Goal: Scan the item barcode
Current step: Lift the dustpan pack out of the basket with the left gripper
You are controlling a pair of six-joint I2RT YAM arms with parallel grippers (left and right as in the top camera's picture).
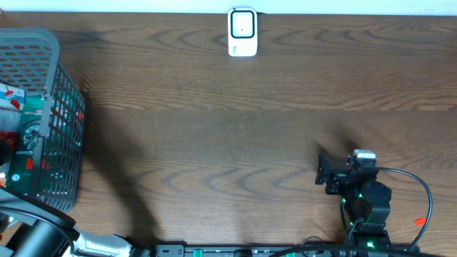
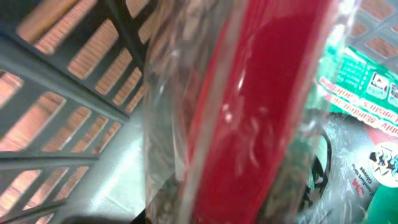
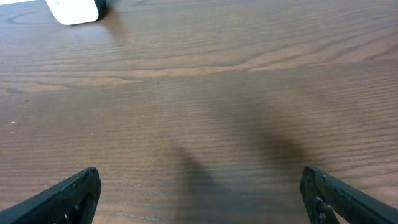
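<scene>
A red and clear plastic packet fills the left wrist view, pressed up close to the camera inside the grey mesh basket. My left gripper is down in the basket at the packet. Its fingers do not show, so its grip is unclear. Beside the red packet lies a green printed packet. No barcode is readable. The white scanner stands at the table's far edge, and the scanner is also at the top left of the right wrist view. My right gripper hangs open over bare wood, holding nothing.
The basket wall rises close on the left of the packet. The basket holds several packets. My left arm enters from the bottom left corner. My right arm sits at the front right with its cable.
</scene>
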